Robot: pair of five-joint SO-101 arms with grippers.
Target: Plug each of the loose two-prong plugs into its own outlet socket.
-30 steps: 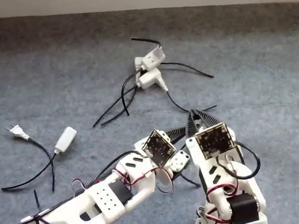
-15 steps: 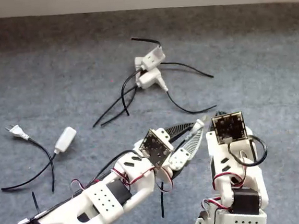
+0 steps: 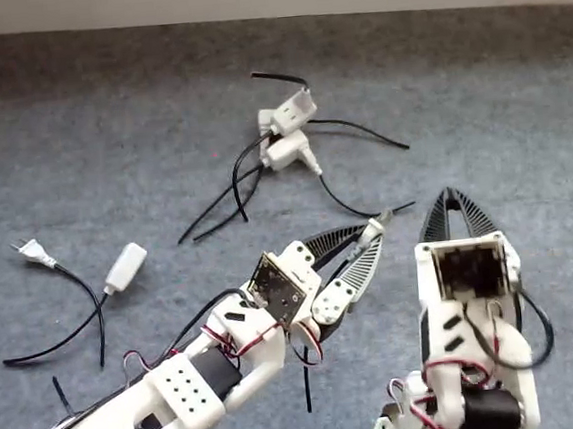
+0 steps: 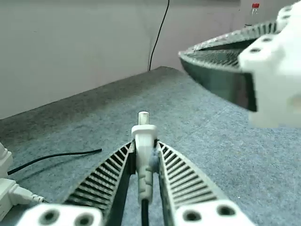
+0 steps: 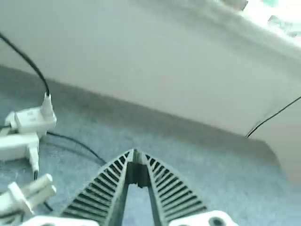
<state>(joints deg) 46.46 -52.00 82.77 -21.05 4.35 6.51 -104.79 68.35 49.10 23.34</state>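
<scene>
plug [image 4: 142,129]: lower body hidden inside left hand [image 4: 144,146] | cord [image 4: 144,214]: cut off at edge

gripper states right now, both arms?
Left gripper: closed on a white two-prong plug.
Right gripper: closed, fingertips together, holding nothing.

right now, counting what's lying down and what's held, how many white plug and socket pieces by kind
two-prong plugs: 2 (held plug in the left gripper, lying plug)
socket: 1
clustered white pieces, kind unclear: at least 3 (upper piece, lower piece, one behind them at the left)
total: at least 6
</scene>
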